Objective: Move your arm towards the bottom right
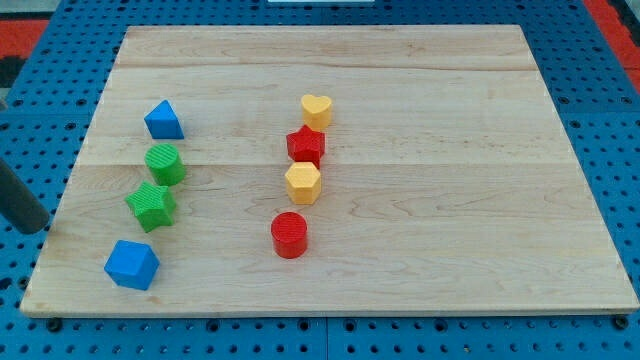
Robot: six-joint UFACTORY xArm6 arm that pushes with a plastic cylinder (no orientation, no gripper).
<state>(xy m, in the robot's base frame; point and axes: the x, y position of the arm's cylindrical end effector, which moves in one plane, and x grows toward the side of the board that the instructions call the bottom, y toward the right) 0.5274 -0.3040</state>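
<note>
My rod enters from the view's left edge, and my tip (37, 227) rests just off the wooden board's left edge, left of the green star (151, 205) and above-left of the blue cube (132, 264). A blue triangle block (163, 120) and a green cylinder (165, 163) sit above the star, forming a left column. In the middle, a column runs from top to bottom: yellow heart (316, 109), red star (306, 145), yellow hexagon (302, 183), red cylinder (289, 234). My tip touches no block.
The wooden board (450, 200) lies on a blue perforated base (610, 120). A red patch shows at the view's top corners (20, 30).
</note>
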